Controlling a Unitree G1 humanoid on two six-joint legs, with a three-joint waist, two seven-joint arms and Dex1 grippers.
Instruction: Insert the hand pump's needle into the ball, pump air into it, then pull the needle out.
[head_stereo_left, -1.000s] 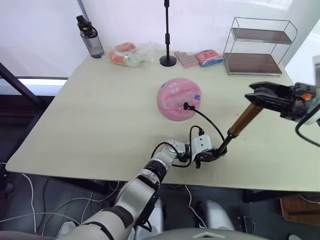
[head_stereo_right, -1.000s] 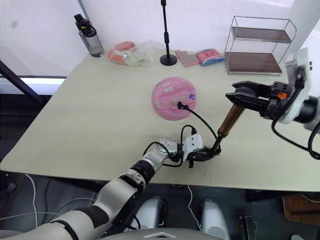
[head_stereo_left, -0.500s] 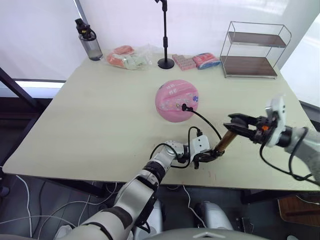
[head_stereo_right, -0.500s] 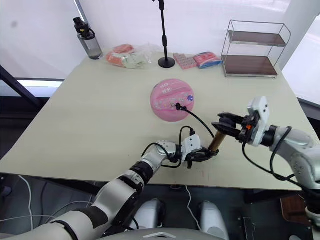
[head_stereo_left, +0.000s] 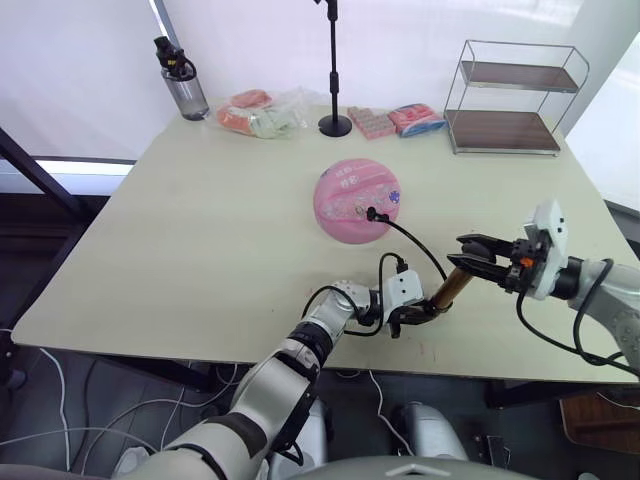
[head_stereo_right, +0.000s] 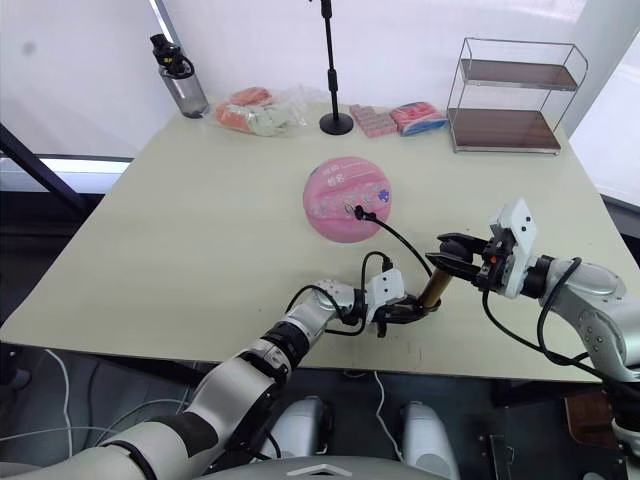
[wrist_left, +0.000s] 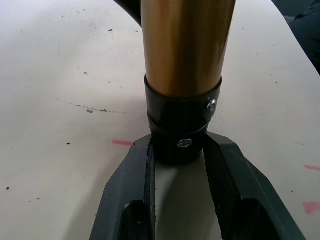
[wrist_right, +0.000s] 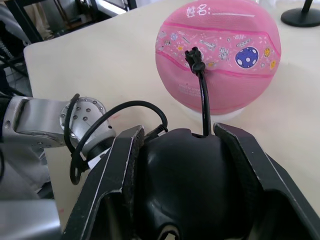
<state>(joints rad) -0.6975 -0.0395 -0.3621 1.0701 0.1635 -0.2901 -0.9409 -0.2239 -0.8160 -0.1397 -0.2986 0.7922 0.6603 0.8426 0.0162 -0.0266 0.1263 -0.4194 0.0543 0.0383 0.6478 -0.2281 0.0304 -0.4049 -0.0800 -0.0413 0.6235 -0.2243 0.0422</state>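
Since a second ago the right end effector (head_stereo_left: 470, 243) has dropped from well above the bench (head_stereo_left: 180, 240) to a low position near its front right part, and the visible gold tube of the hand pump (head_stereo_left: 448, 284) has shortened to a stub; over the last half second little has changed. That right end effector has its two black fingers clamped on either side of the pump's black handle, as the right wrist view shows. The left end effector (wrist_left: 175, 165) stays at the front edge of the bench, its fingers pinching the black collar at the pump's lower end, with the tube rising at a slant toward the right arm. The black hose (head_stereo_left: 415, 240) curves from the pump up to the ball (head_stereo_left: 357, 200), which sits round and pink near the bench's middle, in the same place as before. The needle (wrist_right: 194, 56) is set into the ball's side, only its black fitting showing. At the far right corner a wire two-tier shelf (head_stereo_left: 515, 95) stands with both wooden tiers bare.
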